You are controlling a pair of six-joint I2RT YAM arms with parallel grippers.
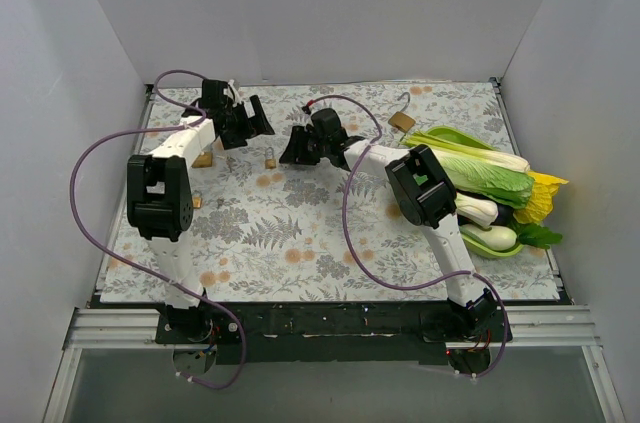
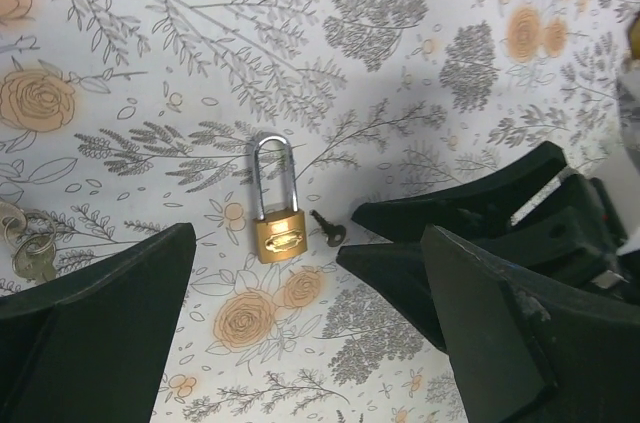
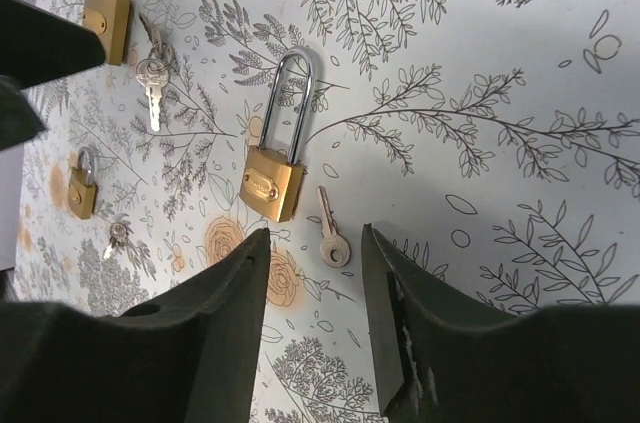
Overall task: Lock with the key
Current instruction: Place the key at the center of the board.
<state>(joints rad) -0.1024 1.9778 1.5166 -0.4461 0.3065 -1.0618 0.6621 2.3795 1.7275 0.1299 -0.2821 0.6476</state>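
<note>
A brass padlock (image 3: 272, 183) with a long steel shackle lies flat on the flowered cloth (image 3: 480, 53). Both shackle legs reach its body. A small silver key (image 3: 330, 233) lies loose just beside the body, touching no finger. My right gripper (image 3: 315, 243) stands open low over the cloth, the key just ahead of the gap between its fingertips. My left gripper (image 2: 310, 343) is open wide and empty, hovering near the same padlock (image 2: 277, 228) and key (image 2: 328, 228). In the top view both grippers, left (image 1: 250, 123) and right (image 1: 293, 151), flank the padlock (image 1: 269, 157).
Two more brass padlocks (image 3: 105, 23) (image 3: 82, 193) with keys (image 3: 150, 78) lie to the left. A fourth padlock (image 1: 402, 121) lies at the back right. Leafy vegetables in a green dish (image 1: 480, 183) fill the right side. Grey walls enclose the table.
</note>
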